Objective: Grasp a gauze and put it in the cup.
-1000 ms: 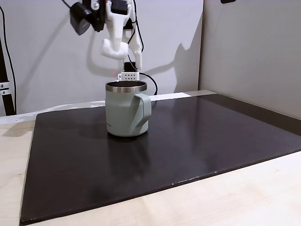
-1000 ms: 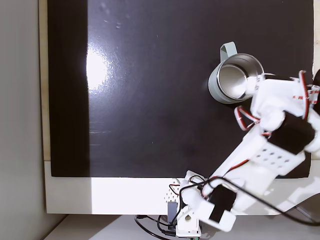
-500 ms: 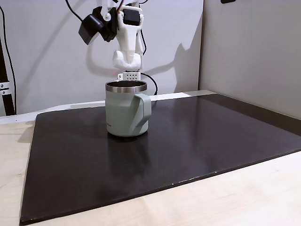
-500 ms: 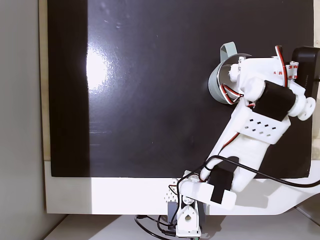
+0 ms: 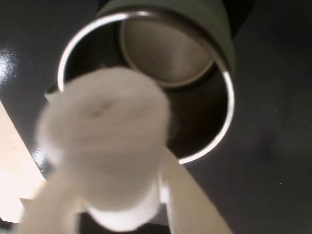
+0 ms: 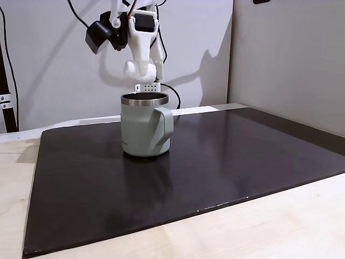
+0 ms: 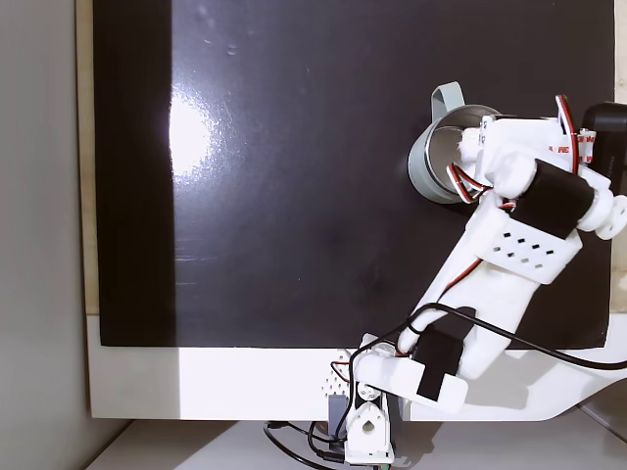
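The sage-green cup [image 6: 144,132] stands upright on the black mat, its handle towards the camera's right in a fixed view. From above, the cup [image 7: 421,164] is partly covered by the arm. My gripper [image 6: 136,71] hangs a short way above the cup's far rim, opening around the gauze [image 6: 131,67], a small white roll. In the wrist view the gauze [image 5: 105,124] is blurred and close between the pale fingers [image 5: 187,195]. It overlaps the left part of the cup's steel rim [image 5: 229,100]. Inside, the cup shows bare steel.
A black mat [image 6: 226,162] covers most of the light wooden table [image 6: 242,232]. Grey walls stand behind and to the right. The arm's base [image 7: 367,426] and cables sit at the mat's near edge in a fixed view from above.
The gripper has moved slightly sideways and down with the gauze above the cup's rim. In the last half second it shifted slightly left in the side view.
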